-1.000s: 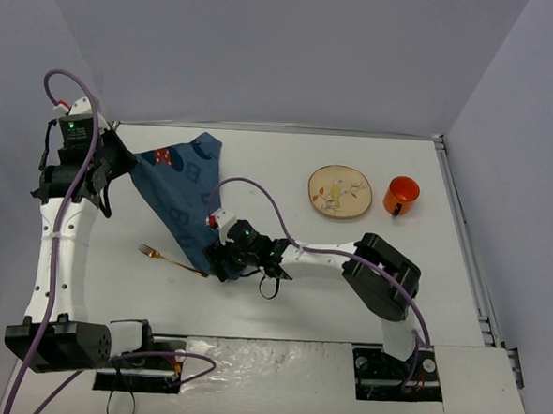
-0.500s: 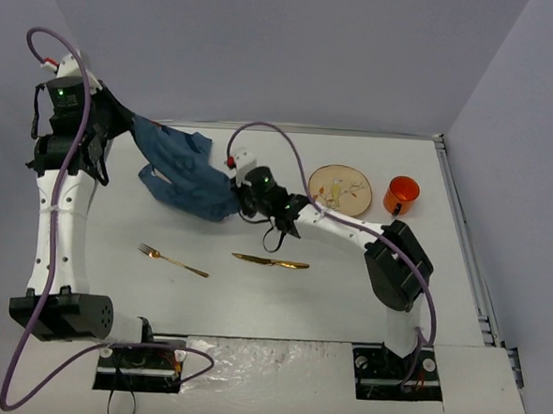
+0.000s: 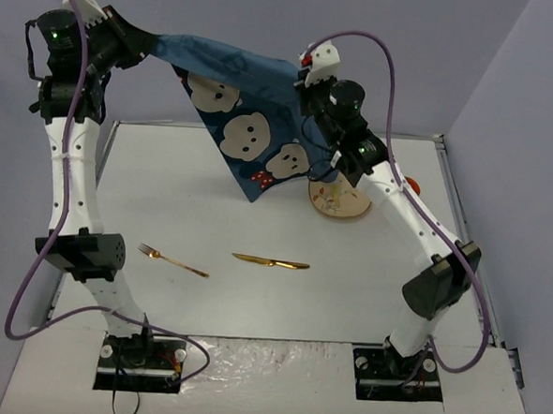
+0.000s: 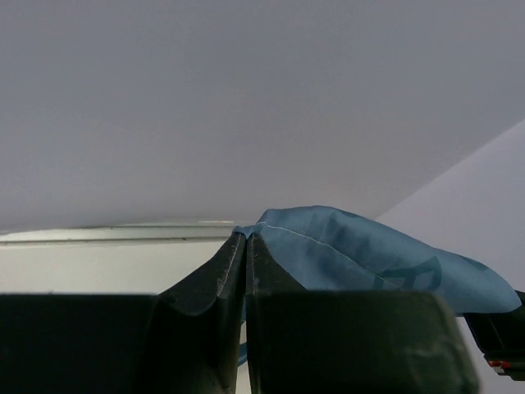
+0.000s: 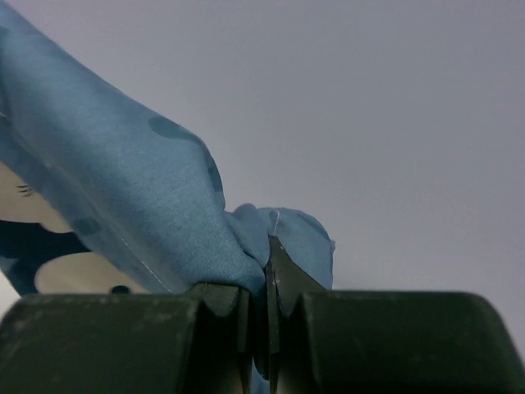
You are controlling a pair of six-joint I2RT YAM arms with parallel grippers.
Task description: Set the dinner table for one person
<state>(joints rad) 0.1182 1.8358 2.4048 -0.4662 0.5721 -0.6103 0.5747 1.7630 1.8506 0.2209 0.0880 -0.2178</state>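
The white dinner table (image 3: 346,296) lies below a blue cartoon-print placemat (image 3: 249,121), which hangs stretched in the air. The left gripper (image 3: 147,44) and right gripper (image 3: 303,77) each pinch one corner. A wooden plate (image 3: 347,207), gold knife (image 3: 270,261) and fork (image 3: 173,261) rest on the table.

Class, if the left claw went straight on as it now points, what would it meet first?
Beyond the pinched cloth, probably the grey wall; nothing else shows ahead, though depth is unclear.
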